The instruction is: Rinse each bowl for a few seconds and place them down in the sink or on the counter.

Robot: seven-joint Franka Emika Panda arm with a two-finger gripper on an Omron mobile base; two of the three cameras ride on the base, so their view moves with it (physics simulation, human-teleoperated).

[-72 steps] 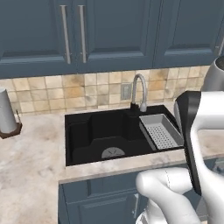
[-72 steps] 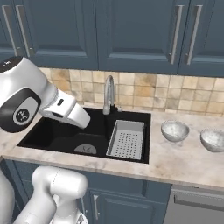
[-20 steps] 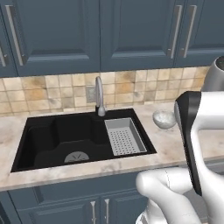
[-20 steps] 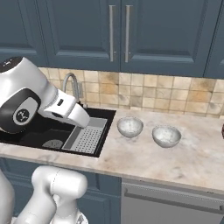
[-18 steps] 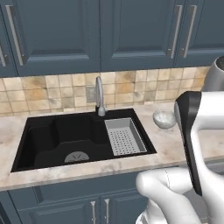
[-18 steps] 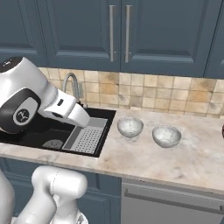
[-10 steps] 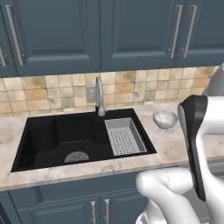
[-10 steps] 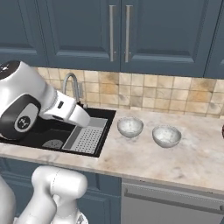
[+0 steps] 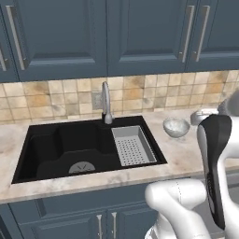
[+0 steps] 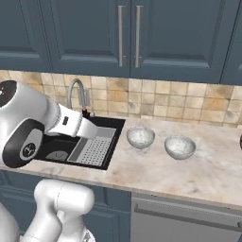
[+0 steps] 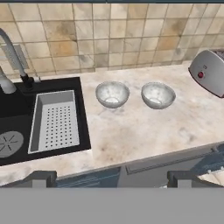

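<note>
Bowls: near bowl (image 11: 112, 94) and far bowl (image 11: 158, 95), speckled grey-white, upright, side by side on the counter (image 11: 144, 127).
Writing: none readable.
Gripper (image 11: 111, 177): spread wide, grasping nothing.

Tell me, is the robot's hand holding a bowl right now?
No. The gripper is open and holds nothing; both bowls sit on the counter.
</note>
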